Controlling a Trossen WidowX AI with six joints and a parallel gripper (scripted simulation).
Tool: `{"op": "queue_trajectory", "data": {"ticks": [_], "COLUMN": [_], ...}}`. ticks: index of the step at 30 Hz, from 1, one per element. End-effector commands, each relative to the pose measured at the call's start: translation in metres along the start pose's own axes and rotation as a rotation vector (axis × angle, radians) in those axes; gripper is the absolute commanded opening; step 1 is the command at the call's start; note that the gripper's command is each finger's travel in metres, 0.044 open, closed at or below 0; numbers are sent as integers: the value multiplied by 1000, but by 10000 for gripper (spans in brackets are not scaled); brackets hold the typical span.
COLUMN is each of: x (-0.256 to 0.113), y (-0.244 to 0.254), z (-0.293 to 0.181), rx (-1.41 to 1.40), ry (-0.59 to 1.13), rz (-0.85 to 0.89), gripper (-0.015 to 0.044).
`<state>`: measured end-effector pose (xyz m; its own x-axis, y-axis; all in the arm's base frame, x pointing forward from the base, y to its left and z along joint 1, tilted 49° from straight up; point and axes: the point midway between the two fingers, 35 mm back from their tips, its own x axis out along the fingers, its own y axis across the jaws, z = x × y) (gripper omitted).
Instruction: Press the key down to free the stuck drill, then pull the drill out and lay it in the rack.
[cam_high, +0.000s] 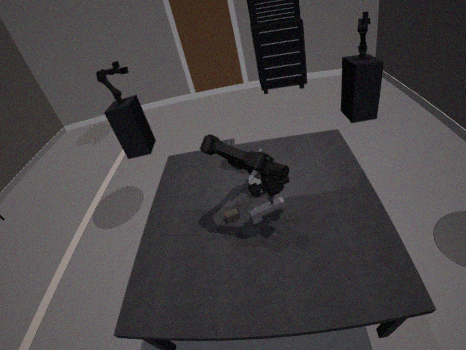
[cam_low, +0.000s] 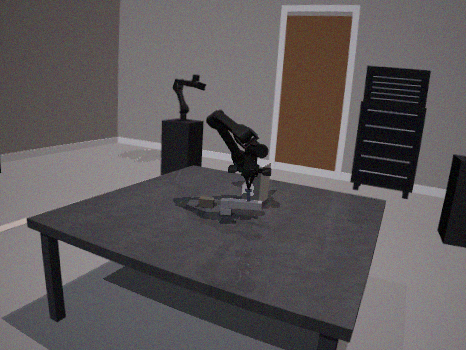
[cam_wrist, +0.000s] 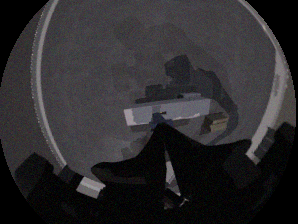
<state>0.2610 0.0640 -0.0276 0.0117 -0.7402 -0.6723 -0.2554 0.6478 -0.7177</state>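
Observation:
A long pale grey block (cam_high: 260, 212) (cam_low: 235, 204) (cam_wrist: 187, 108) lies on the table. A small dark blue piece (cam_low: 248, 195) (cam_wrist: 158, 118) stands on it; I cannot tell whether this is the key or the drill. My gripper (cam_high: 272, 200) (cam_low: 249, 189) (cam_wrist: 161, 125) points down, shut and empty, its tips right at the top of the blue piece. Whether they touch is too dark to tell. A small tan block (cam_high: 231, 215) (cam_low: 206, 202) (cam_wrist: 218, 124) lies beside the pale block's end. I cannot clearly make out a rack.
A tall beige block (cam_low: 264, 187) stands behind the gripper, partly hidden by it. A white part (cam_high: 255, 177) (cam_low: 245, 189) shows close behind the fingers. The arm and its shadow cover part of the dark table (cam_high: 270, 295) (cam_low: 200, 250).

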Motion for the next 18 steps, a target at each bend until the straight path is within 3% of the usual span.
{"op": "queue_trajectory", "data": {"ticks": [1, 18], "x": [14, 20], "y": [-2, -2], "z": [-7, -9], "rx": [-7, -7], "ry": [37, 37], "rz": [-6, -6], "gripper": [0, 0]}}
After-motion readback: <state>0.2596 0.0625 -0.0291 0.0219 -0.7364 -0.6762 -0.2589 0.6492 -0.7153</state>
